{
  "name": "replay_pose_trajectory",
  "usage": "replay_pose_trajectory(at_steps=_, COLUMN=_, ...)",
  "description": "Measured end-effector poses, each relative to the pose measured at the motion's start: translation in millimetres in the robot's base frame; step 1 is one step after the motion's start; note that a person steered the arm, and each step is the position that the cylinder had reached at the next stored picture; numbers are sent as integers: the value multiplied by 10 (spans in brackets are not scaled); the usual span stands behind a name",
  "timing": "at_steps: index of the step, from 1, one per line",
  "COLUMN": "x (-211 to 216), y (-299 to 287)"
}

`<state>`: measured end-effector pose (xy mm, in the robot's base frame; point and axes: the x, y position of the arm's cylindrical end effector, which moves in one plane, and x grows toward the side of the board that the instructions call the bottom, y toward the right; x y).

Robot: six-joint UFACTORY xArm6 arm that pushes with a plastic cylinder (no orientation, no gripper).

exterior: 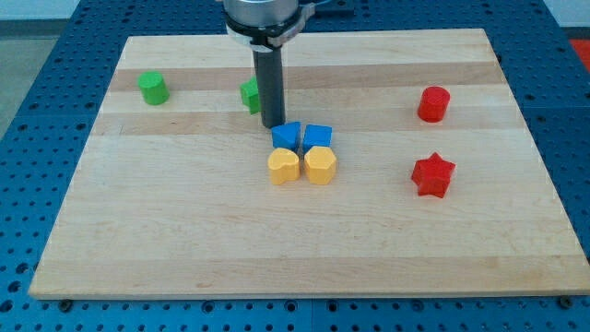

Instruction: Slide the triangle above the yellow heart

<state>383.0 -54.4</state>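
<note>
Nearest the board's (83, 249) bottom edge, mid-board, the yellow heart (284, 167) sits beside a yellow hexagon (320, 165). Directly behind them sit the blue triangle (287, 136) and a blue cube (318, 136). My tip (272, 124), with no jaws to open or close, stands just behind the triangle, beside a half-hidden green block (249, 95).

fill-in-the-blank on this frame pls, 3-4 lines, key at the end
1. My tip sits just above the view's top-left edge of the ____ triangle.
2. The yellow heart lies directly below that triangle, toward the view's ____.
3. Both blocks at the view's right, a star and a cylinder, are ____.
4. The rod partly hides a ____ block.

Missing words: blue; bottom; red; green
</note>
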Motion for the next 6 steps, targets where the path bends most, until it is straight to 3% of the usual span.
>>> replay_pose_trajectory(at_steps=6, x=241, y=114)
